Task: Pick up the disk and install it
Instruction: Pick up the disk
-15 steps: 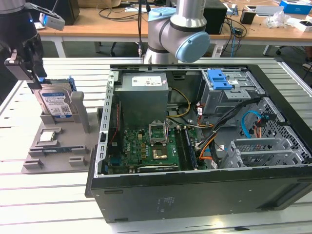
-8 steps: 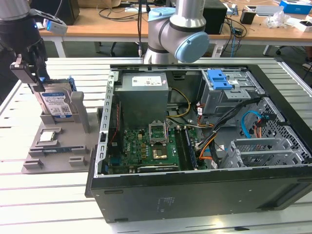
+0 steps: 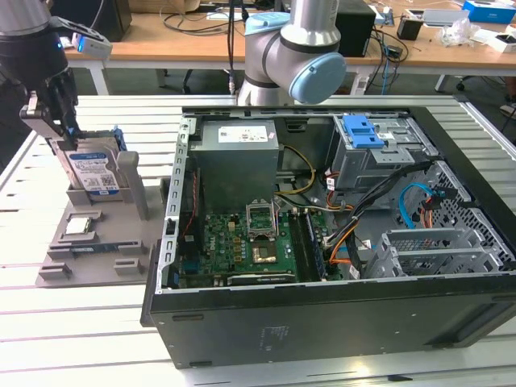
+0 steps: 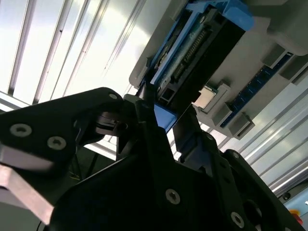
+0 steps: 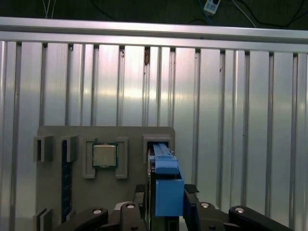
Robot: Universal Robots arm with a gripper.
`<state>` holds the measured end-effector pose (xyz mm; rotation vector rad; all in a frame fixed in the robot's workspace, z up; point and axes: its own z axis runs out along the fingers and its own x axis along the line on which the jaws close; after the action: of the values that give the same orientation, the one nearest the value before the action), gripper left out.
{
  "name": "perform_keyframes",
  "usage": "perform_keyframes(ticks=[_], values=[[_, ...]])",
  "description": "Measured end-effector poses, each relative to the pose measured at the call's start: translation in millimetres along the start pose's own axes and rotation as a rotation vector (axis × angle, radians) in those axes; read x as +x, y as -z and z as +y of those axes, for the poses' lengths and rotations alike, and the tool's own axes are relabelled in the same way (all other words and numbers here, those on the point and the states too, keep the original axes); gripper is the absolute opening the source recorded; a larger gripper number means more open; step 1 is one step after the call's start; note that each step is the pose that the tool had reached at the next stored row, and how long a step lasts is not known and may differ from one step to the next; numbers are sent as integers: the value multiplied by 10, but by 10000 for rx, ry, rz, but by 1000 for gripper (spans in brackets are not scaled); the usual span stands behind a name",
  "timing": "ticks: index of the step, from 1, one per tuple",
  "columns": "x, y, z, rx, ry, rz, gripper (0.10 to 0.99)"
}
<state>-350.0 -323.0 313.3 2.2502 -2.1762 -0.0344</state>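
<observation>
The disk (image 3: 93,173), a silver drive with a white-and-blue label in a blue caddy frame, stands on edge in a slot of the grey holder (image 3: 97,250) at the exterior view's left. My gripper (image 3: 64,133) is directly above it, fingers down over its top edge. In the first wrist view the blue edge of the disk (image 5: 166,183) sits loosely between the two black fingers of the gripper (image 5: 168,202). The second wrist view also shows the disk (image 4: 202,43) running away from the gripper (image 4: 163,120), which is still open around the blue frame.
A small square silver chip (image 3: 81,226) (image 5: 105,155) lies in the holder beside the disk. The open computer case (image 3: 322,314) fills the exterior view's right, with a blue latch (image 3: 361,131) on its drive bay and a metal cage (image 3: 435,250). The arm's base (image 3: 290,48) stands behind it.
</observation>
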Motion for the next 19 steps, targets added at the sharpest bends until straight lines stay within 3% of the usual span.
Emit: perform_keyframes(ticks=[2, 19], values=[[0, 0, 0, 0, 1, -2, 365], [-1, 10, 0, 7, 1, -6, 365]])
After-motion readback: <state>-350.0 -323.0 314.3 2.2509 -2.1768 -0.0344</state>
